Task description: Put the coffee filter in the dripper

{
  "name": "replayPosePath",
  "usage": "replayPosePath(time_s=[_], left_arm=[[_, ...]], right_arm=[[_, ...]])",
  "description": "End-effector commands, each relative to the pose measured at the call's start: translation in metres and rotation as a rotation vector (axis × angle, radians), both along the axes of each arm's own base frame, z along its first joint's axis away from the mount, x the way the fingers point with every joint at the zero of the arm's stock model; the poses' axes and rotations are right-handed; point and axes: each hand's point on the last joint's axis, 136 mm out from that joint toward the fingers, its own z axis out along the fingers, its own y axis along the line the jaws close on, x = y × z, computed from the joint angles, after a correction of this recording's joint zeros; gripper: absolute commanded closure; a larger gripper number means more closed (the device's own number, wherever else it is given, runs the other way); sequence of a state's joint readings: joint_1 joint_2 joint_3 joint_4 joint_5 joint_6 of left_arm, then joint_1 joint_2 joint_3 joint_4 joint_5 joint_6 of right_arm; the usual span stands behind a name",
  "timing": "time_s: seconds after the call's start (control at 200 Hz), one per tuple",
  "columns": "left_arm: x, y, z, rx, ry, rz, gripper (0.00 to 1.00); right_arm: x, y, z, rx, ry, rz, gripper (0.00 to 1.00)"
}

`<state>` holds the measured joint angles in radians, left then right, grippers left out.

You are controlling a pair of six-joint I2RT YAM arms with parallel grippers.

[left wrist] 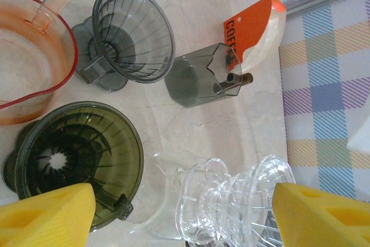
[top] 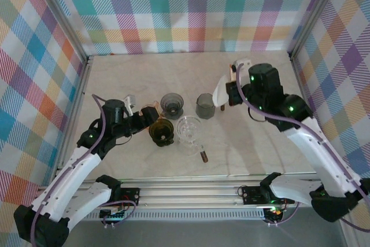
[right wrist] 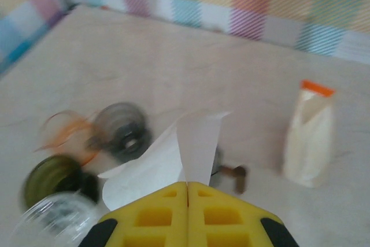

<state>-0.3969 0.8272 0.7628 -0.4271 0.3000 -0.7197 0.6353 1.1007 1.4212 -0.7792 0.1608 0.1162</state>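
You can read one bit of lettering: dark capitals "COFF", cut off at the fold, on the orange top of the white filter packet [left wrist: 252,26] standing on the worktop.

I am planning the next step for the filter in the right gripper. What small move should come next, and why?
Probably carry the right gripper, shut on the white filter, left and down toward the drippers, perhaps the grey dripper. The filter is in the air, apart from every dripper, and the left gripper is open above them, holding nothing.
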Motion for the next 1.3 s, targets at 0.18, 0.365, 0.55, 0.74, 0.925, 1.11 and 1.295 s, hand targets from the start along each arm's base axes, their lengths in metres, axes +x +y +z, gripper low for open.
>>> replayPosePath(time_s=[0.18,0.365,0.55,0.74,0.925,1.11,1.295], left_arm=[[-0.019,0.001,0.014,0.006,-0.041,-0.054,0.2],[-0.024,0.001,0.013,0.001,-0.045,-0.064,0.2],[-0.024,-0.002,0.011,-0.005,-0.042,-0.079,0.19],[-0.023,-0.004,0.016,-0.014,-0.06,-0.093,0.18],[-0.021,-0.012,0.021,-0.046,-0.07,-0.123,0.18],[-0.017,-0.027,0.024,-0.095,-0.069,-0.171,0.18],[-0.022,-0.051,0.04,-0.083,-0.14,-0.255,0.08]], right_arm=[[-0.101,0.045,-0.026,0.018,0.334,0.289,1.0],[-0.11,0.066,-0.043,0.034,0.445,0.356,1.0],[-0.1,0.081,-0.05,0.023,0.498,0.36,1.0],[-0.081,0.083,-0.064,-0.045,0.572,0.272,1.0],[-0.063,0.079,-0.078,-0.139,0.589,0.184,1.0],[-0.049,0.075,-0.096,-0.214,0.596,0.118,1.0],[-0.041,0.08,-0.107,-0.261,0.599,0.098,1.0]])
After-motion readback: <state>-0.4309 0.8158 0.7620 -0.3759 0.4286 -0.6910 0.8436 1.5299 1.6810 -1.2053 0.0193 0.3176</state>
